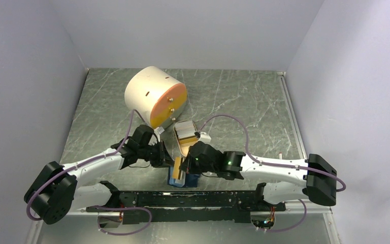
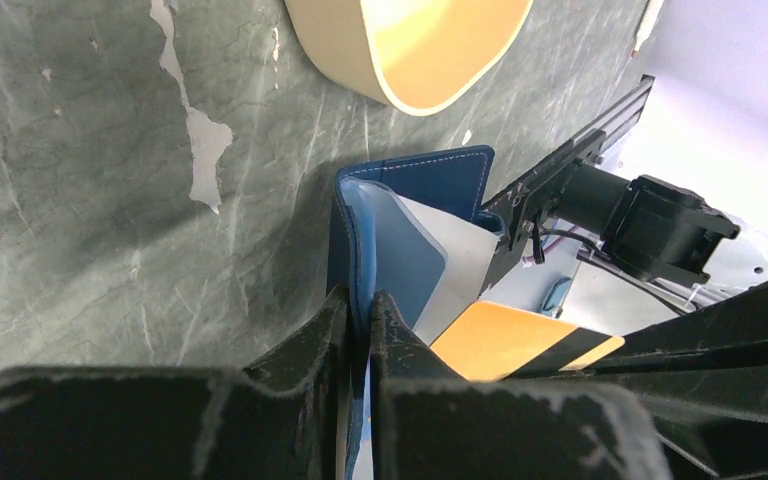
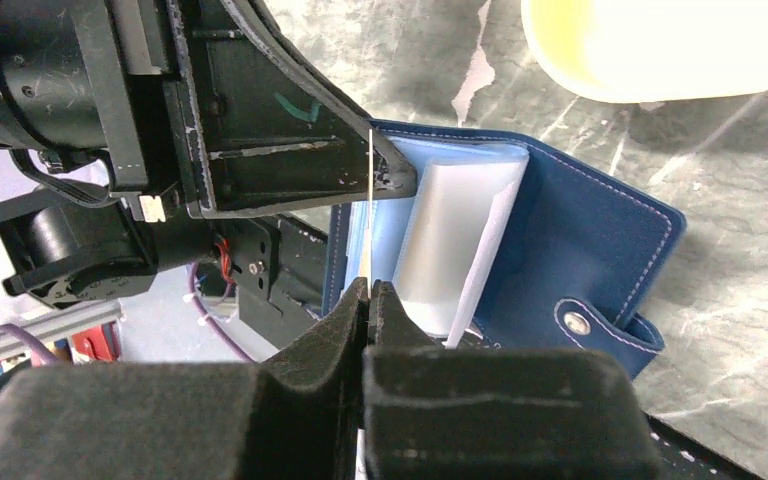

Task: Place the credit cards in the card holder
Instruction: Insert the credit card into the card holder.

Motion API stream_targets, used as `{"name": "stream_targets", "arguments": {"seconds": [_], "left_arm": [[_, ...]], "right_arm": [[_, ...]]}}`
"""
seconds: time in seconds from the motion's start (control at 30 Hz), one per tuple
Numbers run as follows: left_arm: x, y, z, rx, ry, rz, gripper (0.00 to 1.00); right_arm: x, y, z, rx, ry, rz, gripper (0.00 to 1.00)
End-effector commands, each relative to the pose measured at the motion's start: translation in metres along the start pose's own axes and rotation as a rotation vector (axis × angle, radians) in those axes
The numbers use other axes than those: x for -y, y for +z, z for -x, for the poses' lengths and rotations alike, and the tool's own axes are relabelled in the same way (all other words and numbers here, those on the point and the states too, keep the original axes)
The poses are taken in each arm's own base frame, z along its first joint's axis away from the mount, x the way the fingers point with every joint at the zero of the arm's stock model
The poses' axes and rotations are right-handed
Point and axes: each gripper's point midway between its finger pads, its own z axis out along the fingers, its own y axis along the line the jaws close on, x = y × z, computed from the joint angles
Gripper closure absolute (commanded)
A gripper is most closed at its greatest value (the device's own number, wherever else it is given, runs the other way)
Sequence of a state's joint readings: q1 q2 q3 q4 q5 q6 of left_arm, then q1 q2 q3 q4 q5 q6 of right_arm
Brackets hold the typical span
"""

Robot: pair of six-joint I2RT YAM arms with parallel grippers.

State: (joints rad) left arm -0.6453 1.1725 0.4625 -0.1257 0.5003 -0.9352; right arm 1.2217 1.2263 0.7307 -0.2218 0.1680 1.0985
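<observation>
The card holder is mostly hidden from above. Left tool clamps its flap; right tool seemingly pinches a credit card, seen edge-on.

The left arm and right arm meet over the card holder (blue), tan dish behind.

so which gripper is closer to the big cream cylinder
Left. The left gripper sits in front of the cylinder; the right gripper is farther toward the near edge.
</observation>
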Motion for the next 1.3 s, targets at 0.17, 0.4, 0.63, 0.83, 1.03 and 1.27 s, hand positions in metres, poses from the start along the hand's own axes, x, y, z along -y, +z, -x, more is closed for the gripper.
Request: {"name": "stream_targets", "arguments": {"seconds": [0.17,0.4,0.63,0.83,1.03,1.27], "left_arm": [[0.003,0.003,-0.003,-0.012,0.003,-0.028,0.91],[-0.005,0.005,-0.01,-0.034,-0.001,-0.026,0.91],[-0.006,0.007,-0.011,-0.035,-0.001,-0.029,0.91],[-0.012,0.012,-0.013,-0.048,0.001,-0.024,0.91],[-0.02,0.014,-0.015,-0.052,0.005,-0.004,0.91],[-0.023,0.015,-0.013,-0.044,0.015,0.011,0.91]], "right_arm": [[0.032,-0.003,-0.001,0.036,0.012,-0.112,1.0],[0.026,-0.007,-0.005,0.026,0.001,-0.041,1.0],[0.019,-0.005,-0.006,0.021,-0.003,-0.002,1.0],[0.018,-0.007,-0.006,0.022,0.009,0.014,1.0],[0.038,-0.007,-0.015,0.007,0.004,-0.038,1.0],[0.055,-0.011,-0.023,-0.005,0.006,-0.06,1.0]]}}
